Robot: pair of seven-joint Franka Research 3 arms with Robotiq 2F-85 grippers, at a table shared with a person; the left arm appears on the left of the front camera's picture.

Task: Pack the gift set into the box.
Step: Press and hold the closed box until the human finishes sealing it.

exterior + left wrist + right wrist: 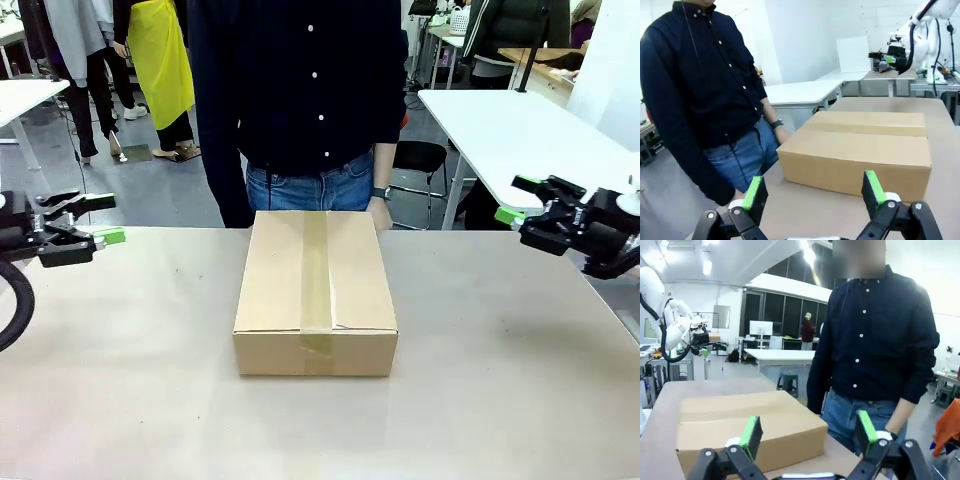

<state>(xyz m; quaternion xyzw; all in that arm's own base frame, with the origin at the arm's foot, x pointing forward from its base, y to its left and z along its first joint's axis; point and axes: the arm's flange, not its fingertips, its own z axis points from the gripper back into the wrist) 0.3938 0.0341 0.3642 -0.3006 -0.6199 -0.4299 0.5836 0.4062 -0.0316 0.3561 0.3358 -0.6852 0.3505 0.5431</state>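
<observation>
The box [315,290] is a brown cardboard carton in the middle of the table, its flaps closed and a strip of tape running along the top seam. The left wrist view [860,150] and the right wrist view [750,425] both look at the box from the side. The gift set is out of view. My left gripper [108,218] hovers open at the table's left edge, well away from the box, nothing between its fingers [814,192]. My right gripper [515,199] hangs open at the right edge, also empty [809,432].
A person in a dark shirt [310,90] stands at the far side just behind the box, a hand with a watch [380,205] hanging near its far right corner. The tan table [500,380] has bare room around the box. A white table [520,130] and a chair stand behind.
</observation>
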